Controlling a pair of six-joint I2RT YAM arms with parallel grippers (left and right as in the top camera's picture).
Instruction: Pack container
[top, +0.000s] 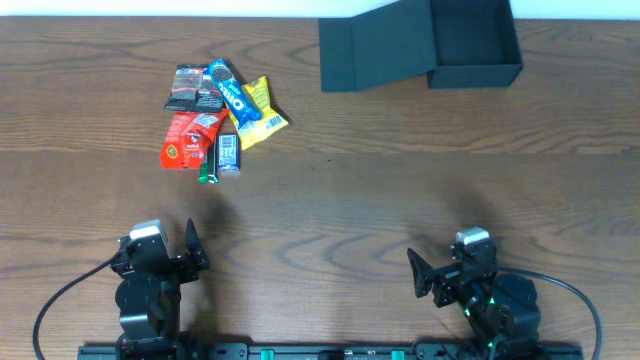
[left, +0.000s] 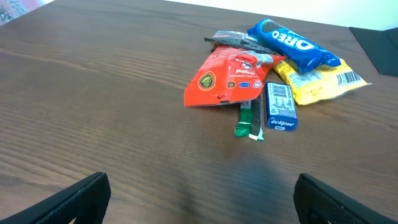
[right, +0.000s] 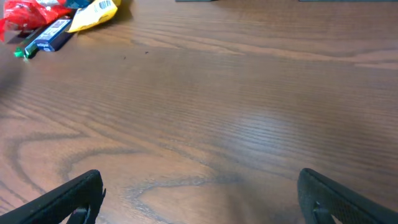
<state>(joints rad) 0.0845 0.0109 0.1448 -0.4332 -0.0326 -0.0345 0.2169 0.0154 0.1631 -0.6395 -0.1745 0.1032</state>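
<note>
Left gripper (left: 200, 198): parked at the near edge of the brown wood-grain table (top: 330, 190), jaws spread wide, holding nothing.

Snack pile, far left of centre:
- The glossy red foil pouch (left: 227, 79) overlaps the dark crinkled packet (left: 233, 40) and the thin green-and-white stick (left: 247, 121).
- The blue Oreo wrapper (left: 293, 45) lies across the yellow plastic packet (left: 323, 81).
- The small blue cardboard gum box (left: 280, 107) touches the stick.

Risk: pinching any one of these likely drags or lifts a neighbour, because they overlap. The flat foil could also slip from the fingers against the table.

Container: the dark teal-black matte cardboard box (top: 476, 74) sits at the far right edge, well apart from the pile. It is open, with its flap lid (top: 375, 50) lying flat toward the snacks.

Risk: a low carry may catch the flap or nudge the light box off the table. A long carry also gives more chance of a drop.

Right gripper (right: 200, 199): near edge, jaws wide, empty.
</note>
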